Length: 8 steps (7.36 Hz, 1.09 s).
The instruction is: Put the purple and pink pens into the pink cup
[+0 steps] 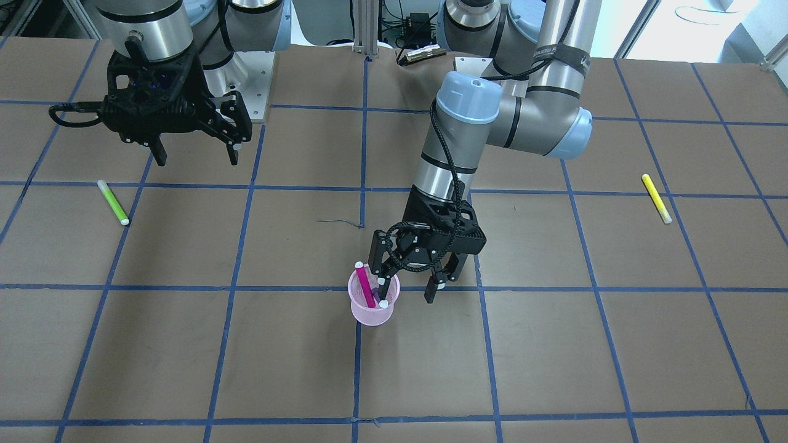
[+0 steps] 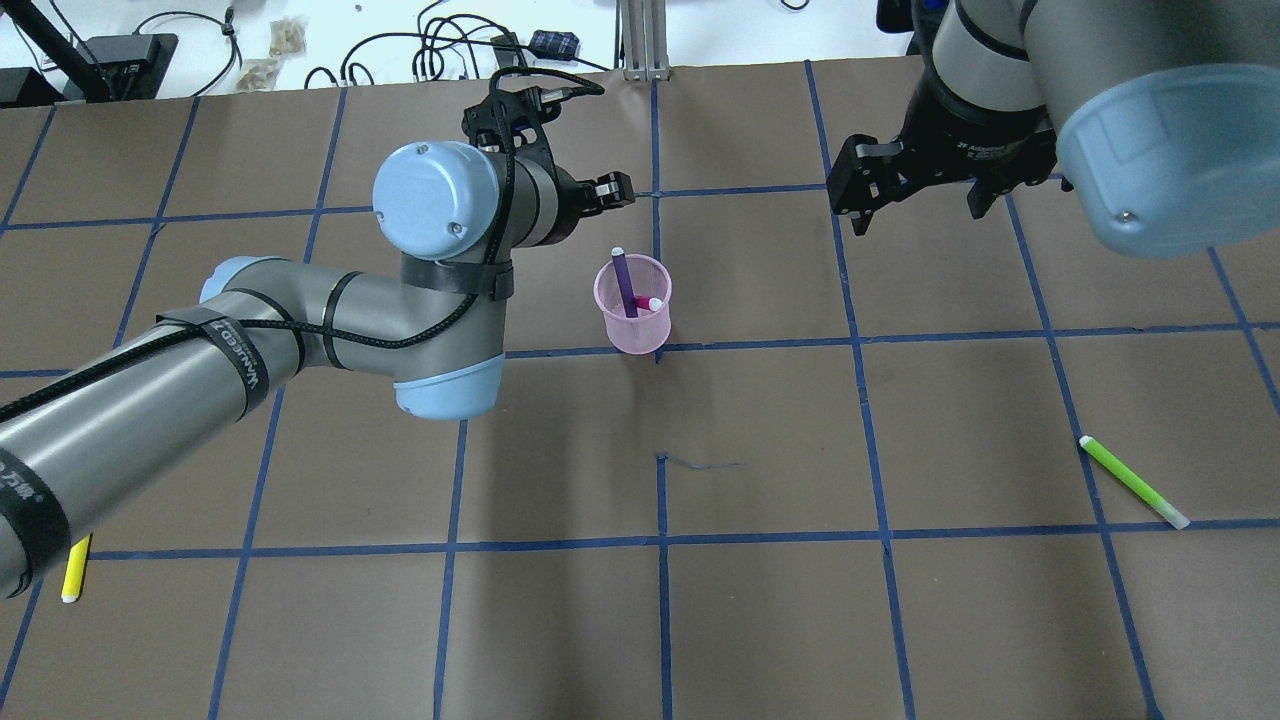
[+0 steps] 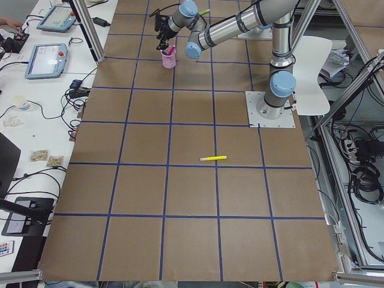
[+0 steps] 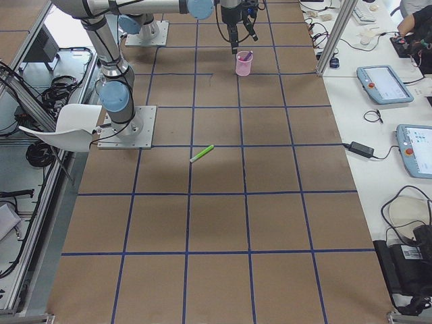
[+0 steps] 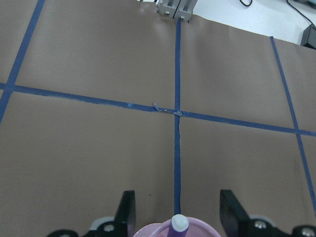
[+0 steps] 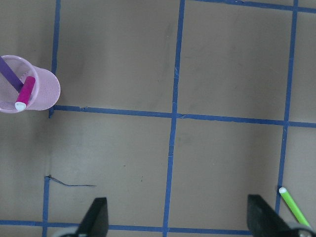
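The pink mesh cup (image 1: 372,311) stands upright near the table's middle, and also shows in the overhead view (image 2: 632,325). The pink pen (image 1: 365,284) and the purple pen (image 2: 624,283) both lean inside it. My left gripper (image 1: 406,289) is open just above and beside the cup. In the left wrist view its fingers (image 5: 126,210) straddle the cup rim (image 5: 153,231) and the purple pen's white cap (image 5: 179,223) without touching them. My right gripper (image 1: 196,152) is open and empty, high above the table and far from the cup.
A green pen (image 1: 114,203) lies flat on the robot's right side; it also shows in the overhead view (image 2: 1133,482). A yellow pen (image 1: 656,198) lies flat on the robot's left side. The brown table has blue tape grid lines.
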{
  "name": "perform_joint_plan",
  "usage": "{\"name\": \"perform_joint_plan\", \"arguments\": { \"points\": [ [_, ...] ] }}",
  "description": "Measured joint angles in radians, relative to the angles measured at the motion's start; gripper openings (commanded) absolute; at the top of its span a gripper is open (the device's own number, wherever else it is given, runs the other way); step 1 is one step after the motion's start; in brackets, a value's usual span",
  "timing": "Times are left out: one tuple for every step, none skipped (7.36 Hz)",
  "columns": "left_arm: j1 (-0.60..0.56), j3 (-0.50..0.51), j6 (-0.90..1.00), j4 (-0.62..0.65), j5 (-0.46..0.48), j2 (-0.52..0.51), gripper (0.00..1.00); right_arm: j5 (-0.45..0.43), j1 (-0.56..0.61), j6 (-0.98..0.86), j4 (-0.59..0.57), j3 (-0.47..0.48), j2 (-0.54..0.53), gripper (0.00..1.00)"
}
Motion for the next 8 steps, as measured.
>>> {"name": "perform_joint_plan", "arguments": {
  "points": [
    [0.026, 0.051, 0.007, -0.111, -0.009, 0.017, 0.93, 0.0, 0.0, -0.003, 0.0, 0.001, 0.0, 1.0],
    [0.051, 0.117, 0.027, -0.26, -0.02, 0.036, 0.92, 0.0, 0.0, -0.009, 0.0, 0.001, 0.0, 1.0],
    [0.076, 0.177, 0.072, -0.425, -0.024, 0.058, 0.92, 0.0, 0.0, -0.013, -0.001, 0.002, 0.0, 1.0],
    [0.102, 0.213, 0.136, -0.588, -0.018, 0.086, 0.93, -0.001, 0.0, -0.016, -0.004, 0.003, 0.0, 1.0],
    [0.121, 0.232, 0.202, -0.734, 0.02, 0.119, 0.93, -0.002, 0.0, -0.017, -0.008, 0.003, 0.0, 1.0],
    [0.133, 0.247, 0.266, -0.851, 0.089, 0.155, 0.94, -0.002, 0.0, -0.018, -0.011, 0.003, 0.001, 1.0],
    [0.148, 0.26, 0.314, -0.941, 0.136, 0.187, 0.95, -0.002, -0.001, -0.027, -0.012, 0.002, 0.001, 1.0],
    [0.17, 0.276, 0.339, -1.027, 0.157, 0.211, 0.95, -0.002, -0.001, -0.047, -0.013, 0.002, 0.001, 1.0]
  ]
}}
